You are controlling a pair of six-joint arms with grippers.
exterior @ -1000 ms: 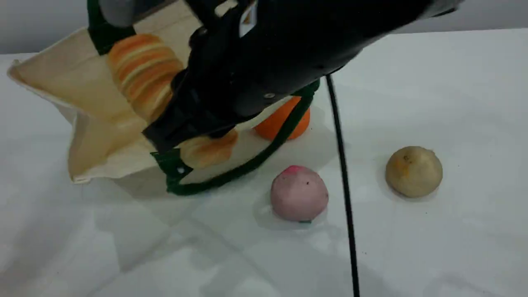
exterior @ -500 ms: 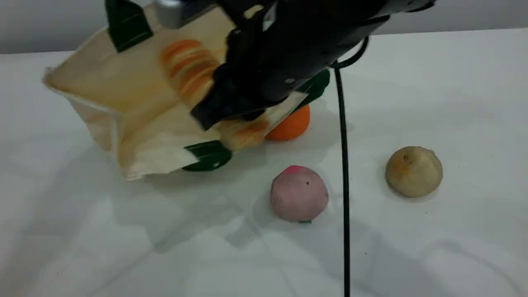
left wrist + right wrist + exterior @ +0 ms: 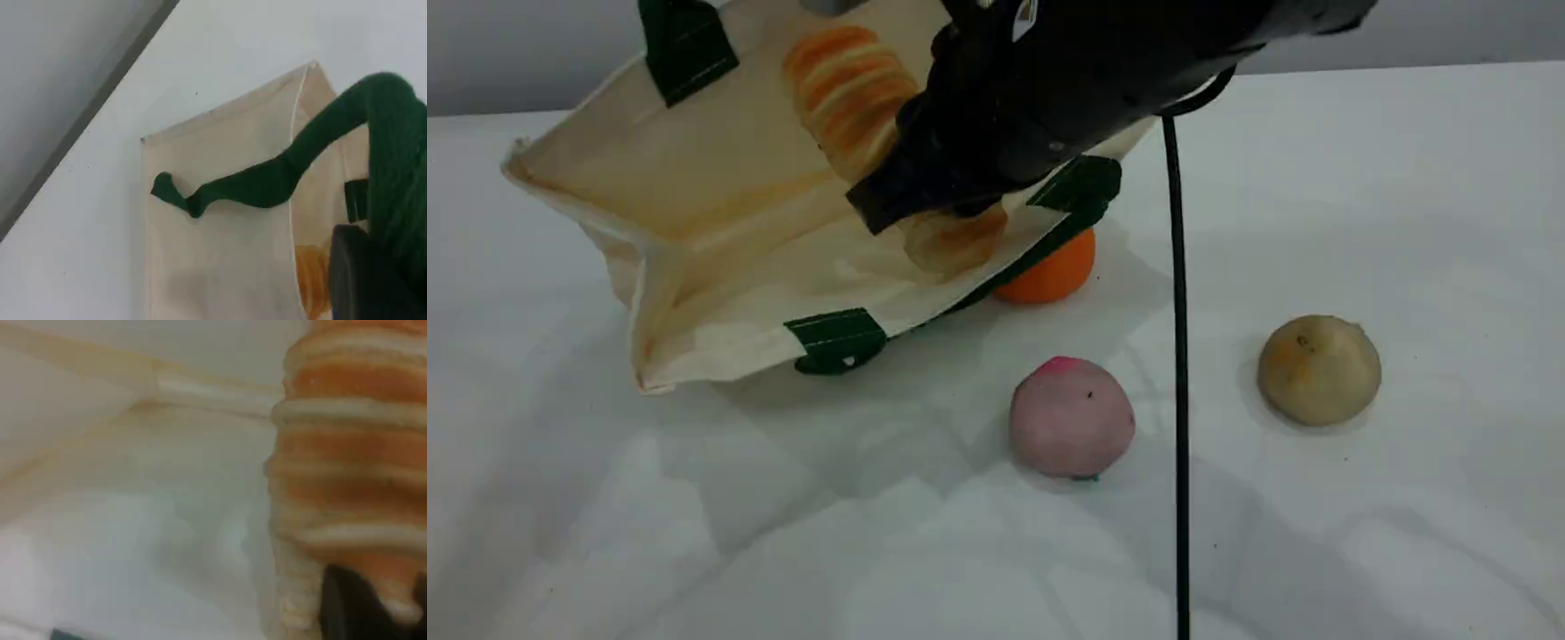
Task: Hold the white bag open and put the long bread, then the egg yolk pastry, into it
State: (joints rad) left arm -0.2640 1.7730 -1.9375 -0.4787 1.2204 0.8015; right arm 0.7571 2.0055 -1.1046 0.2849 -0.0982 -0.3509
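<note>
Gripping the long bread (image 3: 849,80), my right gripper (image 3: 925,191) has its fingers closed across the middle of the loaf. In the right wrist view, one dark fingertip (image 3: 353,607) presses against the ribbed cream-and-orange crust. The loaf lies slanted inside the white bag (image 3: 694,178), with one end deep in the bag and the other end near the front rim.

My left gripper (image 3: 373,280) is at the top of the bag, fingers closed on the green strap handle (image 3: 267,180). The strap runs up over my fingertip, and the canvas hangs below it. The bag is raised and tilted, mouth open toward the scene camera. I cannot tell whether its lowest corner touches the table (image 3: 1405,178).

The egg yolk pastry (image 3: 1319,369) sits on the table, well apart from the bag, on the right. A pink ball (image 3: 1072,418) lies between bag and pastry. An orange fruit (image 3: 1054,271) is partly hidden under the bag's front rim. A black cable (image 3: 1178,356) hangs between ball and pastry.
</note>
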